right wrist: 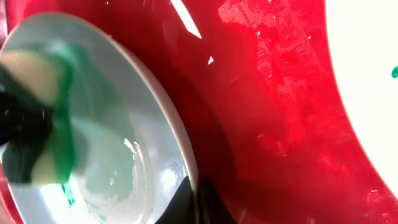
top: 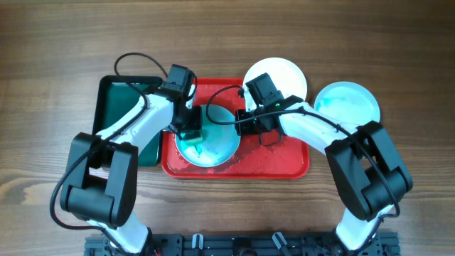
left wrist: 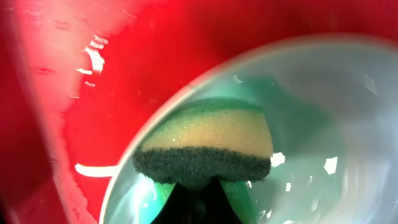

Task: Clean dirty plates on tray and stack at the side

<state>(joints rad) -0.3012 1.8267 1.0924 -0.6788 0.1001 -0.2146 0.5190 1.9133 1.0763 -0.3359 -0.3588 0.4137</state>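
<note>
Step in hand: scrubbing of one plate. The round white plate with teal-green smears (top: 220, 146) is located in the left half of the large red rectangular plastic tray (top: 284, 162). Teal residue and water are visible on its inner surface, so the cleaning is judged incomplete.

The left gripper (left wrist: 202, 196) is clamped on a yellow foam sponge with a dark green scouring face (left wrist: 202, 146); the foam side is pressed against the inside of the plate, near its left rim.

The right gripper (right wrist: 194, 202) is positioned at the plate's right rim; its fingers appear to be closed on that rim, so the plate is steadied. The contact is partly cut off at the bottom edge of the right wrist view.

A second, nearly clean round white plate (top: 281, 75) rests across the tray's far rim; a third round plate with a pale teal tint (top: 348, 107) lies on the wooden table (top: 57, 43) just right of the tray. No stack is formed yet.

Next move, as judged: the sponge is to be swept across the remaining smears while the rim is held; only light pressure is advised, since the wet plate may slip.
</note>
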